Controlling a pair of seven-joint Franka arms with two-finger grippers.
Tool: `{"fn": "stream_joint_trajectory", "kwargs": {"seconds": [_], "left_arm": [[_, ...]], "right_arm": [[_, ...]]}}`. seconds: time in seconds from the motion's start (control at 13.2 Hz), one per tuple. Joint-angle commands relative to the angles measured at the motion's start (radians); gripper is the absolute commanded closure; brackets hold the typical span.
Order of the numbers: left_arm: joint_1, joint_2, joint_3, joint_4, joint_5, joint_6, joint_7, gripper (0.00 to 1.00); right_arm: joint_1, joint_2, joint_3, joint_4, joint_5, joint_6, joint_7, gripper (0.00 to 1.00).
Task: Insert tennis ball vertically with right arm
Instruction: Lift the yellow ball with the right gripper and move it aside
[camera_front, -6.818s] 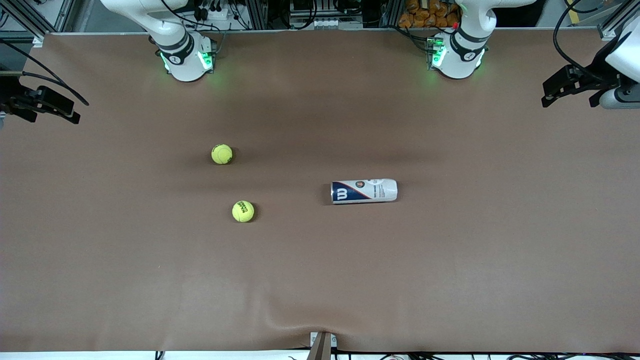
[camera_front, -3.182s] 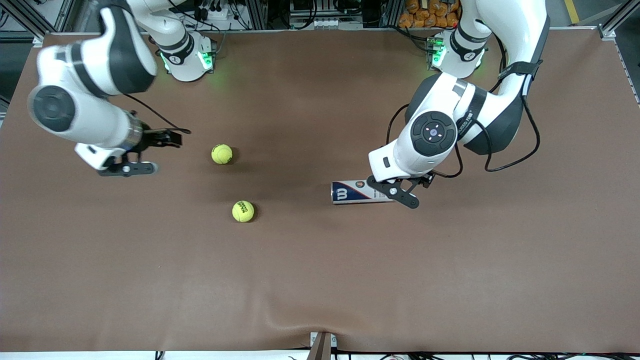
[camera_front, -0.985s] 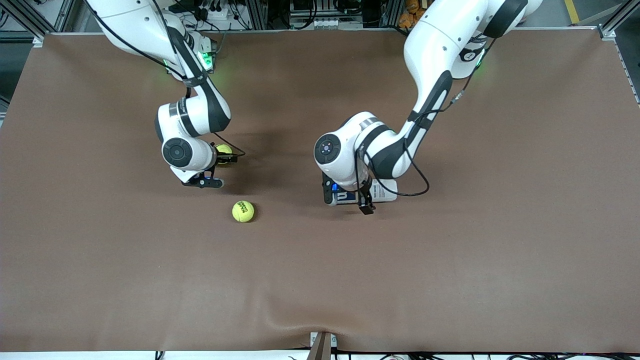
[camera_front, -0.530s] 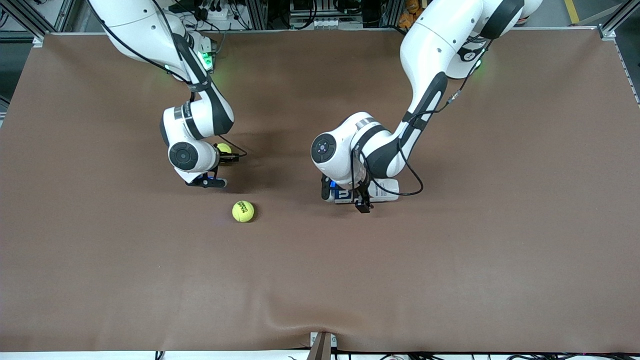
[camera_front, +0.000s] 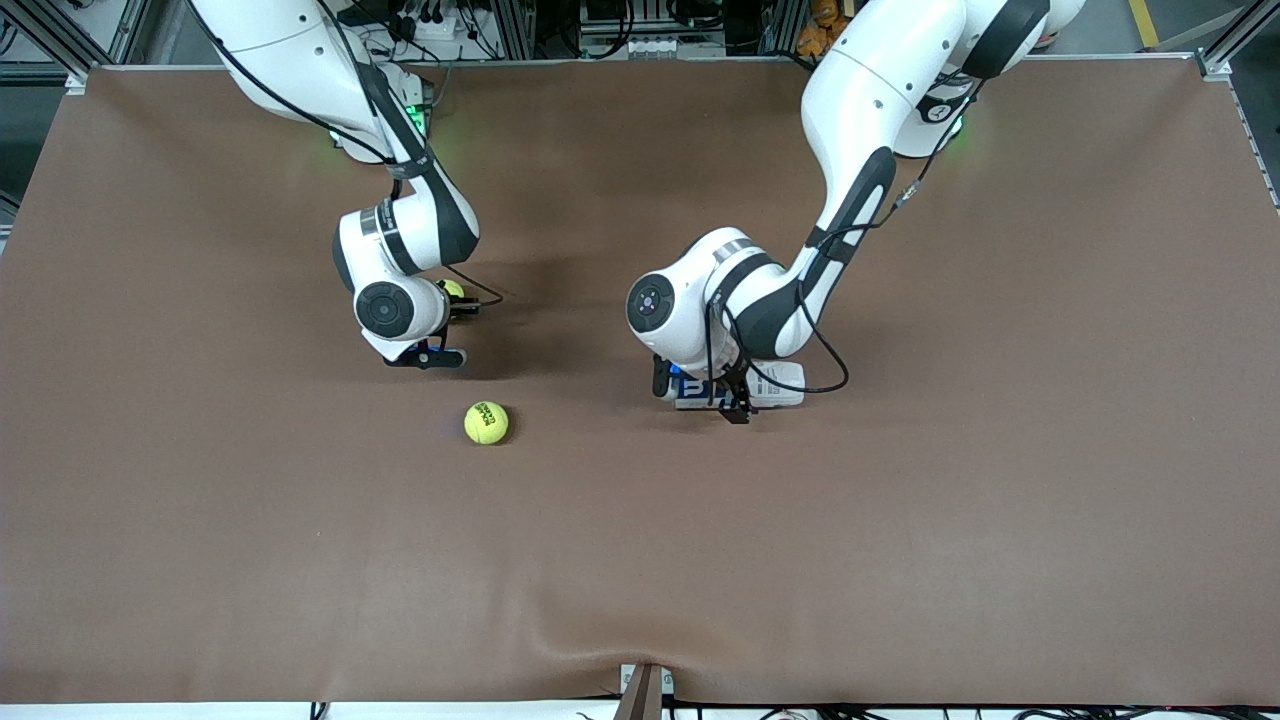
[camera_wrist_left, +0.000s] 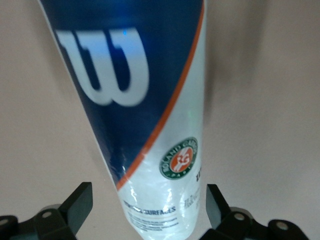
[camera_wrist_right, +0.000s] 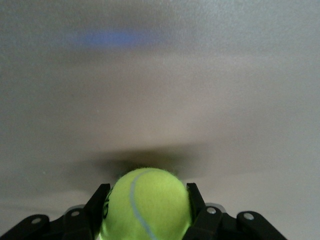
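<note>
Ball (camera_wrist_right: 146, 204), yellow-green with a pale seam, sits clamped between the right gripper's (camera_wrist_right: 147, 207) fingers (camera_wrist_right: 96, 206), low at the table (camera_front: 900, 550) toward the right arm's end. A second ball (camera_front: 486, 422) carrying dark print too small to read lies nearer the front camera. The can (camera_wrist_left: 137, 115) lies on its side, marked with a white W on blue and a round "ROLAND GARROS" badge. The left gripper (camera_wrist_left: 145, 212) straddles it, fingers (camera_wrist_left: 75, 207) spread apart on either side. Both arms bend down from their bases, wrists lowered.
</note>
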Motion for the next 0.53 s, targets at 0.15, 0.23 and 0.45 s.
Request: {"fn": "stream_joint_trajectory", "kwargs": {"seconds": [0.15,0.23,0.45], "left_arm": [[0.010,-0.001,0.001,-0.025,0.005,-0.041,-0.137,0.00],[0.007,0.001,0.001,-0.025,0.004,-0.043,-0.174,0.00],[0.013,0.005,-0.001,-0.022,-0.022,-0.041,-0.240,0.00]], "right_arm": [[-0.061,-0.061,-0.011,0.246,-0.002,-0.340,-0.035,1.00],[-0.067,-0.066,-0.011,0.319,-0.017,-0.421,-0.034,1.00],[-0.123,-0.066,-0.011,0.520,-0.035,-0.578,-0.035,1.00]]}}
